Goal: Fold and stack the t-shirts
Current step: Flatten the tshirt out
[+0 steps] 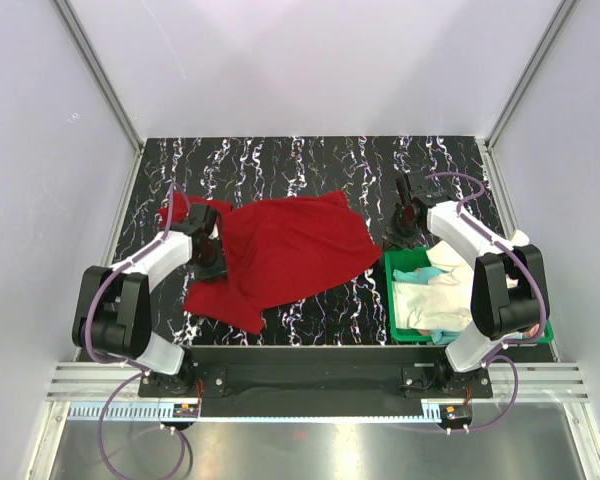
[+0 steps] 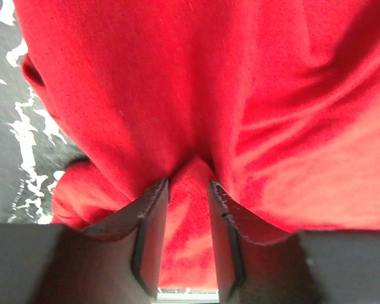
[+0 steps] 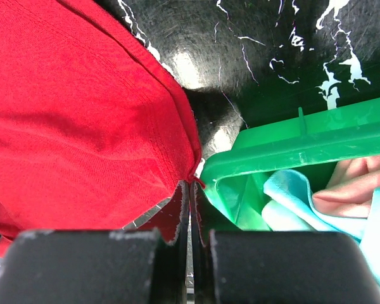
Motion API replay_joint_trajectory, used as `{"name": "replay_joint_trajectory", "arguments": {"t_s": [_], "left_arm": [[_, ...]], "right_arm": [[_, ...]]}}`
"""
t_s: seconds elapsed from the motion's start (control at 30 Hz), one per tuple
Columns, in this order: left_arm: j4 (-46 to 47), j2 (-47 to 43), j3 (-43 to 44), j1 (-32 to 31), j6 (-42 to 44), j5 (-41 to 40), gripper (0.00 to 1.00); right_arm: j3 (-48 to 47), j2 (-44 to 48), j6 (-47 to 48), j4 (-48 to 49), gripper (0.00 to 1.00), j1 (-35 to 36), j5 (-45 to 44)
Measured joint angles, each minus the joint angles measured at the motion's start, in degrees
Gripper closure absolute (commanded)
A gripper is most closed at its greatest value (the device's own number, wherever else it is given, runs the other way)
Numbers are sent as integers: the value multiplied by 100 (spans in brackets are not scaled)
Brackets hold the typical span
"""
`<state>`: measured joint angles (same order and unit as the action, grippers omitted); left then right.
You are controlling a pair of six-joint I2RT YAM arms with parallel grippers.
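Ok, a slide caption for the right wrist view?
Right gripper pinching a corner of the red t-shirt beside the green bin holding a teal shirt and a pinkish shirt.

Overhead view bright, evenly lit. Wrist views sharp mid-frame; glare spot on table (image 3: 185, 65); foreground possibly blurred.

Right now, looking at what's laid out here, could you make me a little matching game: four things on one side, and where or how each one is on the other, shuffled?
Things:
1. red t-shirt
2. green bin
3. cream-white t-shirt
4. table

Places or states:
A. lying inside the bin
B. black with white veins
C. spread out on the tabletop
D. standing at the table's near right corner

Pairs: 1-C, 2-D, 3-A, 4-B.
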<state>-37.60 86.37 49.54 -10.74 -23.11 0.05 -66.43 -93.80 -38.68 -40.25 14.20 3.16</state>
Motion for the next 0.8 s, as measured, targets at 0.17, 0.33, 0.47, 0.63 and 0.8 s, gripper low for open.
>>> {"name": "replay_joint_trajectory", "arguments": {"t_s": [0.17, 0.33, 0.47, 0.63, 0.8], "left_arm": [[55, -170, -216, -7, -46, 199, 66], [111, -142, -291, -7, -42, 225, 68], [190, -39, -291, -4, 2, 92, 77], [186, 17, -240, -7, 42, -140, 100], [-26, -411, -162, -11, 61, -402, 100]], "right_arm": [[0, -4, -17, 13, 100, 0, 46], [9, -4, -39, 17, 100, 0, 98], [17, -13, -59, 20, 100, 0, 103], [17, -72, -59, 28, 100, 0, 105], [15, -94, -52, 39, 100, 0, 105]]}}
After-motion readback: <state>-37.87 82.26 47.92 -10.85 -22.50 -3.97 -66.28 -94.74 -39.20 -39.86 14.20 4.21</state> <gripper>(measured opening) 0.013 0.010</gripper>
